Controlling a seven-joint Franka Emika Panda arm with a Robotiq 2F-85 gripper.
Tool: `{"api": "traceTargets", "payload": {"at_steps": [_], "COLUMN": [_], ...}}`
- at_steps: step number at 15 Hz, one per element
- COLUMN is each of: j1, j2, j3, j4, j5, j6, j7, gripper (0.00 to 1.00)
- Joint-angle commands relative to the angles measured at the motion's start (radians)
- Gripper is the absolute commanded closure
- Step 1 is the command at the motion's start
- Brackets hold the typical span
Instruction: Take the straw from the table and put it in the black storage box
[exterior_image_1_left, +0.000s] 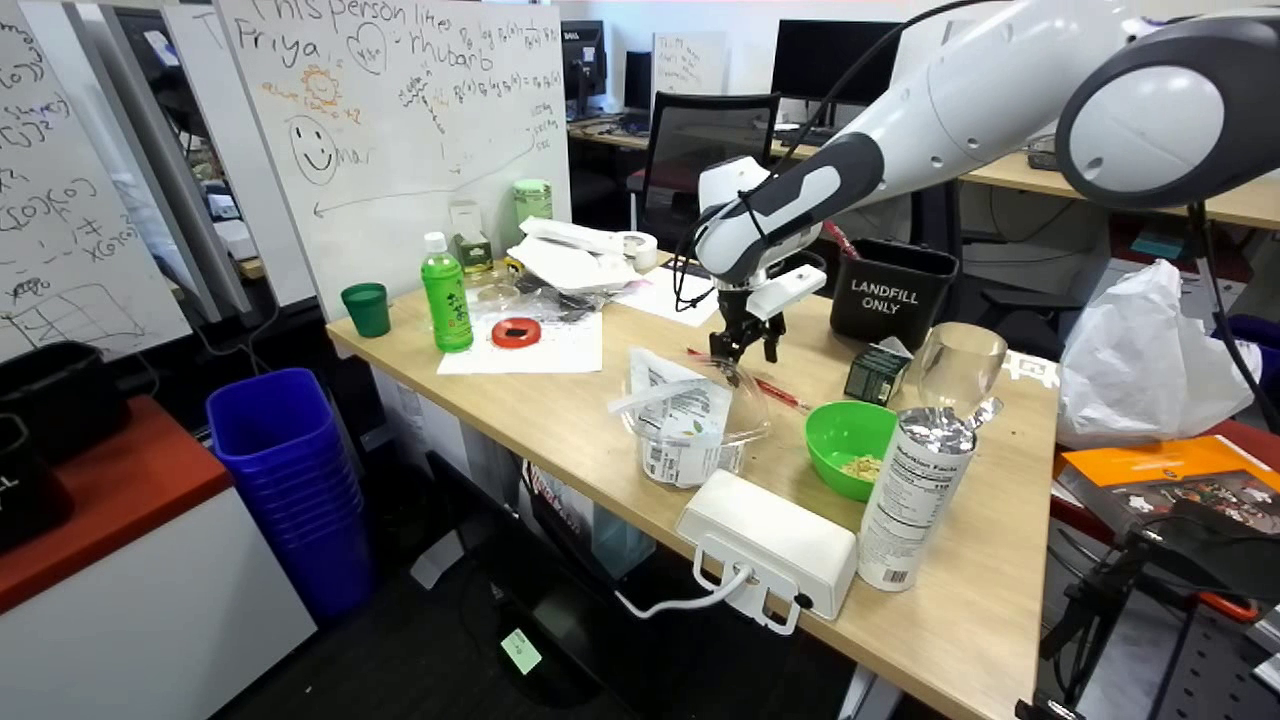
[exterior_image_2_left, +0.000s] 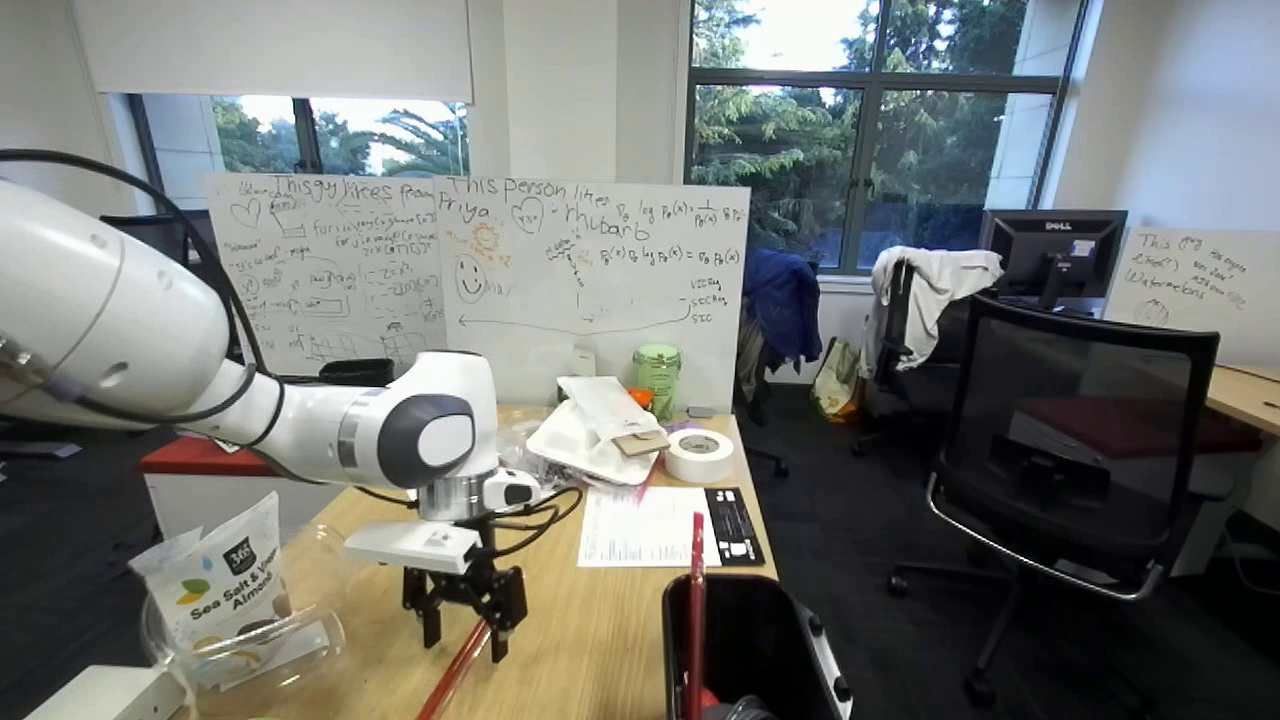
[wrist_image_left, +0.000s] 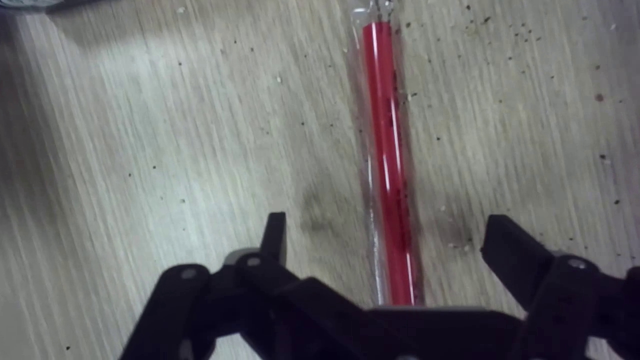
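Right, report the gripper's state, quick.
Gripper: open, holding nothing; its jaws stand wide apart, with the wrapped red straw showing between them in the wrist view.

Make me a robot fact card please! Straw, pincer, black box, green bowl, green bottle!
Straw: red, in a clear wrapper, on the table
Pincer: open, straw between its fingers in the wrist view, not gripped
Black storage box: on the table, says LANDFILL ONLY, red stick poking above its rim
Green bowl: pale bits inside
Green bottle: upright, white cap
Job: straw not yet in the box
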Motion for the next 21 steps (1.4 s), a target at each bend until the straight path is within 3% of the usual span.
{"api": "traceTargets", "payload": {"at_steps": [1,4,12,21], "j1": [-0.029,-0.032,-0.037,-0.074], "j2": [0.045,0.063,0.08,0.01], "j3": [0.029,0.039,0.056,0.07], "j4": [0.08,0.103,0.143,0.066], "j5": [0.015,0.015,0.029,0.055], "j6": [-0.022,-0.027,-0.06,0.014], "j7": [-0.042,-0.059,-0.077,-0.07], "gripper": [0.08,0.4,0.96,1.0]}}
